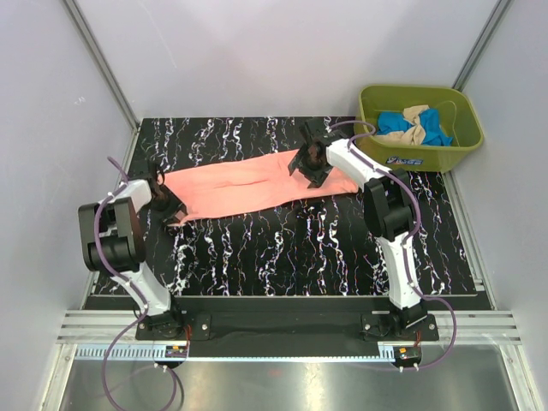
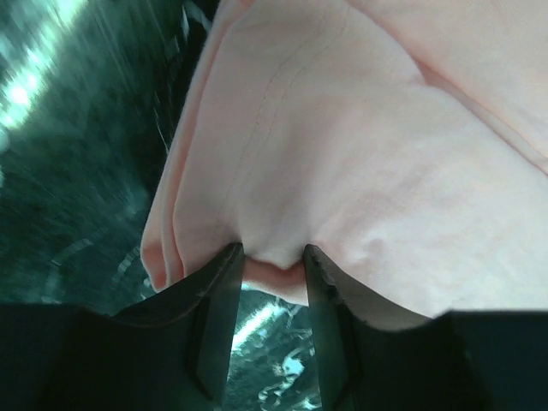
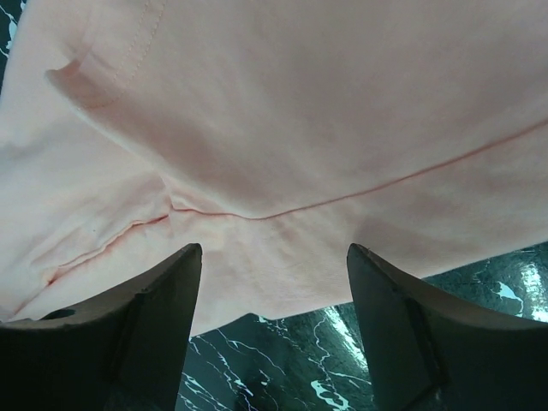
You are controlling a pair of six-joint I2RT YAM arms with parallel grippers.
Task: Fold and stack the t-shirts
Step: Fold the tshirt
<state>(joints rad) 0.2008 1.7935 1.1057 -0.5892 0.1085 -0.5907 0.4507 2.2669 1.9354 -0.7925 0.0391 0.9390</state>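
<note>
The pink shirt (image 1: pixel 248 184) is laid lengthwise left to right, its left end pinched by the left gripper (image 2: pixel 272 250), its right end beneath the spread right gripper (image 3: pixel 272 248).

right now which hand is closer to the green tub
Right. The right hand is over the right end of the pink t-shirt, a short way left of the green tub; the left hand is at its far left end.

Bare surface (image 1: pixel 282 248) lies open from the near edge up to the salmon-pink t-shirt (image 1: pixel 248 184), which spans the middle strip left to right. The olive-green tub (image 1: pixel 377 145) blocks the far right corner. Walls (image 1: pixel 51 128) close 3 sides.
</note>
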